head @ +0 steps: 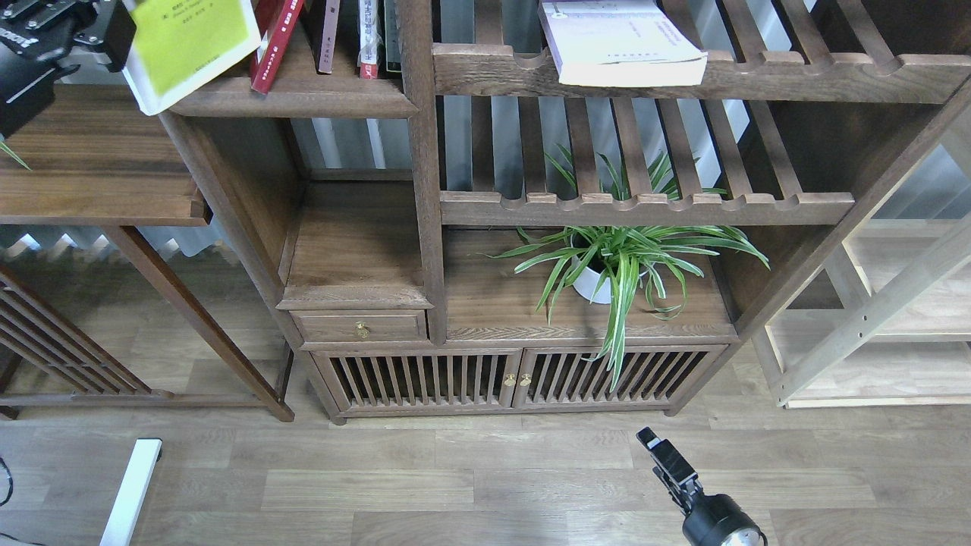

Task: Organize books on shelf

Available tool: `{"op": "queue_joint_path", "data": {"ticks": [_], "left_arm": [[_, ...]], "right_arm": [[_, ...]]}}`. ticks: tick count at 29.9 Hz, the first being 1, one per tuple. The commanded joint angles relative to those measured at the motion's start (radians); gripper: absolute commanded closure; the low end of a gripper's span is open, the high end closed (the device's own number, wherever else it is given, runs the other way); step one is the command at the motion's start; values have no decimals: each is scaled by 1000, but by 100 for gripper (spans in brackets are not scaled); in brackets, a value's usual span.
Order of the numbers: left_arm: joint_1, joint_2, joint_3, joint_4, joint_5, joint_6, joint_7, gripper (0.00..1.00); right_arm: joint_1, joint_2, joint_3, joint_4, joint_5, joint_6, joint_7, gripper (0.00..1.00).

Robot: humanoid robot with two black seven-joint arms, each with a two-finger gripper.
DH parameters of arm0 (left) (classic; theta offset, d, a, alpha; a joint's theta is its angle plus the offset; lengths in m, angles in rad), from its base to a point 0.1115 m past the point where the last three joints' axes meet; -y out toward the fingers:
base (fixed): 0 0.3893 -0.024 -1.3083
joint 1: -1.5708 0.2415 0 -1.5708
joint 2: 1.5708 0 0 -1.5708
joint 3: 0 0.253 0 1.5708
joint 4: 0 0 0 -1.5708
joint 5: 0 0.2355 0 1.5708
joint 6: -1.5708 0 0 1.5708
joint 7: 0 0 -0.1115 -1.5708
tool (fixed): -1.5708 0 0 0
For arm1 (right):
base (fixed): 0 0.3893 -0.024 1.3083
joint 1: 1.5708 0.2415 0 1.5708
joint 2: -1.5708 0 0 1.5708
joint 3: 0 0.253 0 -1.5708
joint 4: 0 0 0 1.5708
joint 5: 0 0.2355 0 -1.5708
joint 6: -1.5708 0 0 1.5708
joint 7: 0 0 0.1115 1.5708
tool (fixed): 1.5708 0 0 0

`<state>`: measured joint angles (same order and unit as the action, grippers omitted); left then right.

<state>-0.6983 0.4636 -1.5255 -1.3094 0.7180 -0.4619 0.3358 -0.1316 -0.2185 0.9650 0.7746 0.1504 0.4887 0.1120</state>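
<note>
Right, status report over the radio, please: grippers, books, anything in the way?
Left gripper holding yellow-green book at shelf edge. Right gripper low, idle. Red book leaning there already.

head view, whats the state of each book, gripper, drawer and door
yellow-green book: tilted, held by left gripper
red book: leaning on shelf
pale book: lying flat on slatted shelf
right gripper: low, holding nothing
drawer: closed
cabinet doors: closed

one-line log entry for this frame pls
left gripper: holding yellow-green book by shelf | right gripper: low, idle | red book: shelved | pale book: on slatted shelf
</note>
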Motion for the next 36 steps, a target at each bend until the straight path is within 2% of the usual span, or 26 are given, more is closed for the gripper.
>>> {"op": "queue_joint_path", "data": {"ticks": [1, 6, 12, 18, 27, 36], "left_arm": [[-9, -6, 42, -1, 1, 35, -21, 100], [-55, -8, 88, 2, 8, 87, -44, 100], [-133, -8, 185, 24, 9, 178, -132, 100], [-150, -10, 209, 54, 9, 187, -147, 100], [-178, 1, 309, 114, 14, 189, -274, 100], [-250, -16, 354, 173, 17, 221, -313, 100]], "right_arm": [[-13, -4, 0, 2, 0, 0, 0, 1], [-22, -15, 0, 3, 0, 0, 2, 1], [-45, -18, 0, 3, 0, 0, 0, 1], [-62, -21, 0, 3, 0, 0, 2, 1], [-83, -33, 0, 3, 1, 0, 2, 1], [-120, -33, 0, 3, 3, 0, 2, 1]]}}
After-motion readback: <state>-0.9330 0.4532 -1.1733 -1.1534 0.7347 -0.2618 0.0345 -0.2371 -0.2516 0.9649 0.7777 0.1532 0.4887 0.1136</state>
